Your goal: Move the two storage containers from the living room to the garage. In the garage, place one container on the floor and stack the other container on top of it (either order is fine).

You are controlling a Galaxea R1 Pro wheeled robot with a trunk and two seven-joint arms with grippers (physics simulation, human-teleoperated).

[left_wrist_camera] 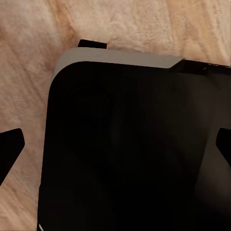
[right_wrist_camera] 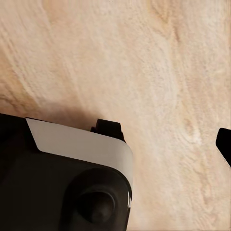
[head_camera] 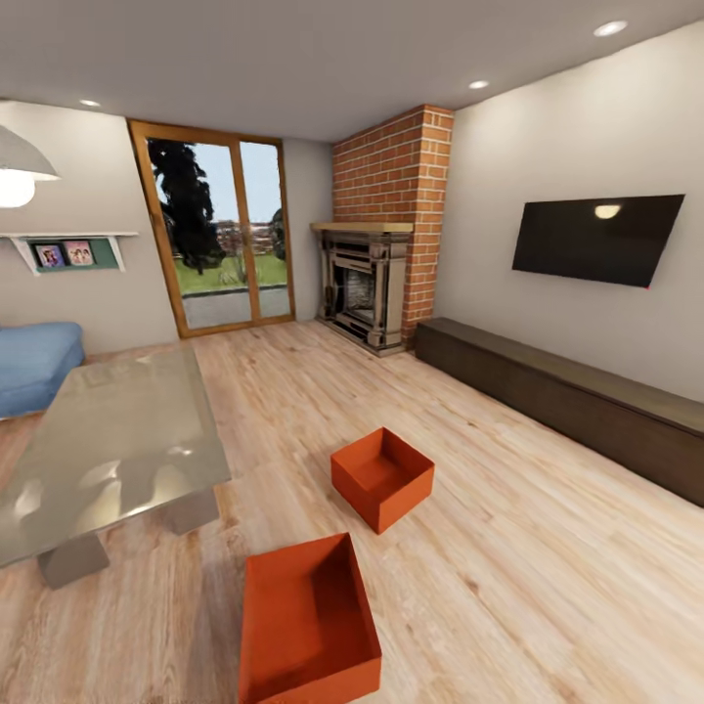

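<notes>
Two orange-red open-topped storage containers rest on the light wood plank floor (head_camera: 548, 567) of the living room. The nearer container (head_camera: 303, 626) lies at the bottom middle of the head view. The farther container (head_camera: 381, 477) sits a little beyond it, turned at an angle. Both look empty. In the left wrist view my left gripper (left_wrist_camera: 115, 147) is open, its dark fingertips (left_wrist_camera: 10, 147) far apart over my black base (left_wrist_camera: 130, 159). In the right wrist view my right gripper (right_wrist_camera: 115, 147) looks open above the planks, with one fingertip (right_wrist_camera: 224, 144) at the edge. Neither holds anything.
A glass-topped table (head_camera: 108, 450) stands left of the containers, with a blue sofa (head_camera: 34, 362) behind it. A long dark low cabinet (head_camera: 577, 401) runs along the right wall under a TV (head_camera: 596, 238). A brick fireplace (head_camera: 367, 284) and glazed patio doors (head_camera: 220, 230) are at the back.
</notes>
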